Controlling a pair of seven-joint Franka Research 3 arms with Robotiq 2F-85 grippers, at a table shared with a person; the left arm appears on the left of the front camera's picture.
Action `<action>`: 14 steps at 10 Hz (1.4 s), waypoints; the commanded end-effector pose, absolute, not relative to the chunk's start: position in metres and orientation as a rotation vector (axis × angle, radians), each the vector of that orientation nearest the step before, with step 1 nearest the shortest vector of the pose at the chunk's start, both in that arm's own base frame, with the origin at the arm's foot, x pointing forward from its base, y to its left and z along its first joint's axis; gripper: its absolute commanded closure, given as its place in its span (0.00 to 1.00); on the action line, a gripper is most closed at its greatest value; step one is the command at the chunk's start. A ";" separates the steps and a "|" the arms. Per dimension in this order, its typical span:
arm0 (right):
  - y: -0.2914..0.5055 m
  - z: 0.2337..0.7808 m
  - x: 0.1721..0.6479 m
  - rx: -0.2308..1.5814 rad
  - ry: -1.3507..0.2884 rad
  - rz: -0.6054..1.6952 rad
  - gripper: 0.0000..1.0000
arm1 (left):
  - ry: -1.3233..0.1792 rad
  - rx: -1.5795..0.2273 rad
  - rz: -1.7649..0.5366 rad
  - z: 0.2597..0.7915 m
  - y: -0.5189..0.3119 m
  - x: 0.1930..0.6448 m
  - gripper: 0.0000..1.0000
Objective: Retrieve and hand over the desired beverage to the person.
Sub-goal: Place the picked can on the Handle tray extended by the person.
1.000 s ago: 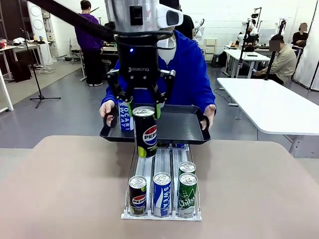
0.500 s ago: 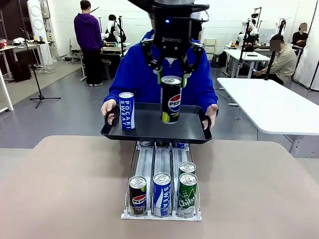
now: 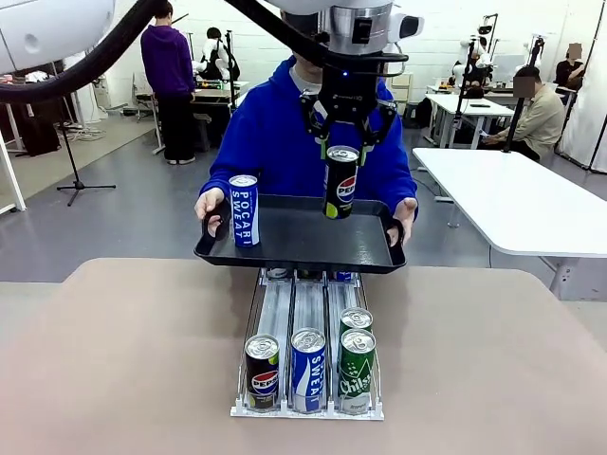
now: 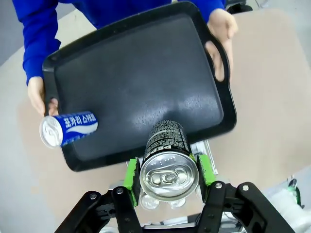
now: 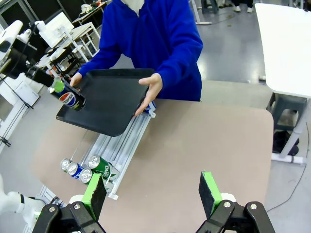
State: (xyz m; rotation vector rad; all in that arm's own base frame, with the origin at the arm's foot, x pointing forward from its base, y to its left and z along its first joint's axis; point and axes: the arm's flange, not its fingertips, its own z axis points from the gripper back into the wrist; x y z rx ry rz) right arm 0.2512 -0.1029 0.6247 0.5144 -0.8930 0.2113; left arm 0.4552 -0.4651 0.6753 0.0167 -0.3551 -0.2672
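Gripping the Pepsi can (image 3: 341, 182) firmly above the tray (image 3: 285, 248), the left gripper (image 3: 342, 154) should lower it upright toward the 3 o'clock side, clear of the Pocari Sweat can (image 3: 244, 210), before releasing.

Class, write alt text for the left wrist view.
The left gripper holds a Pepsi can above a black tray held by a person in blue sleeves; a blue Pocari Sweat can stands on the tray.

Front faces tray (image 3: 285, 248); wrists overhead
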 end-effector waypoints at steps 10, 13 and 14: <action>-0.102 0.622 0.254 0.538 -0.896 0.222 0.00 | -0.347 -0.006 -0.237 0.666 -0.456 0.476 0.42; -0.102 0.622 0.254 0.538 -0.896 0.222 0.00 | -0.290 0.015 -0.229 0.652 -0.464 0.513 0.42; -0.102 0.622 0.254 0.538 -0.896 0.222 0.00 | -0.276 0.018 -0.220 0.648 -0.467 0.523 0.42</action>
